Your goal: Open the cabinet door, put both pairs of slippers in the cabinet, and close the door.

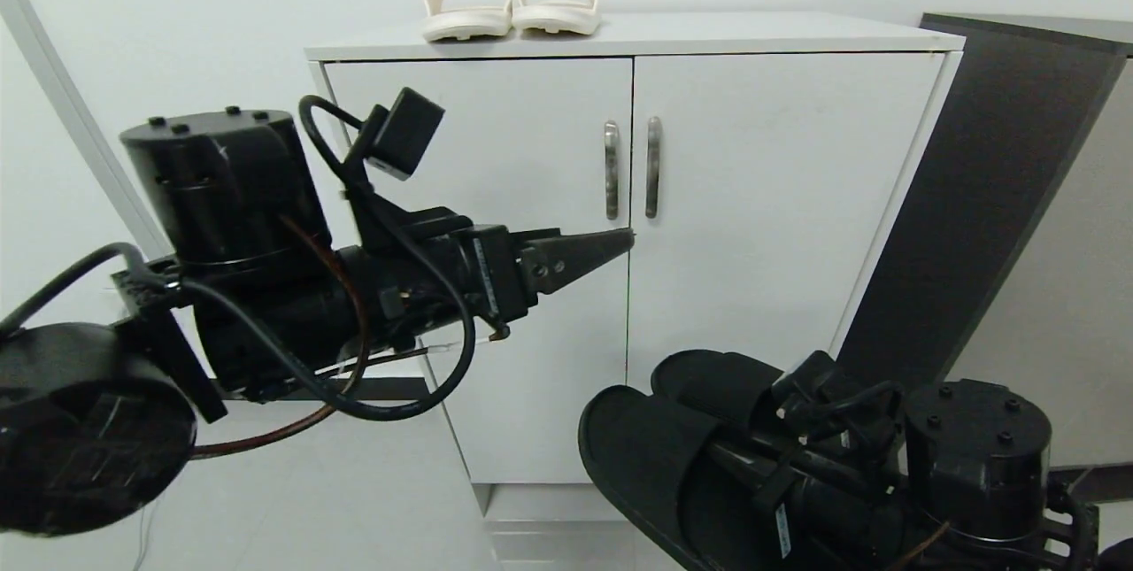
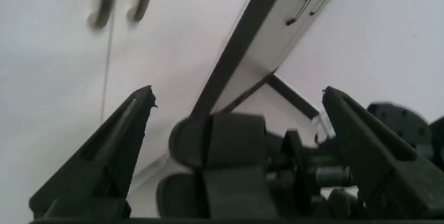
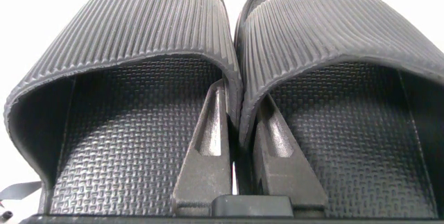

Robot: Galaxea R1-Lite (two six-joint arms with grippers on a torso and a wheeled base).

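Note:
The white cabinet [image 1: 779,199] stands with both doors shut, its two metal handles [image 1: 611,169] side by side at the middle seam. A cream pair of slippers [image 1: 511,0] rests on its top. My left gripper [image 1: 620,242] is open, level with the seam just below the handles; in the left wrist view its fingers [image 2: 132,148] stand wide apart with nothing between them. Low at the right, my right gripper [image 3: 241,99] is shut on the black pair of slippers [image 1: 673,438], pinching the two adjoining strap edges [image 3: 236,57] together.
A dark grey panel [image 1: 974,199] leans against the cabinet's right side. A white wall runs along the left, and pale floor lies in front of the cabinet base. The handles [image 2: 104,2] also appear in the left wrist view.

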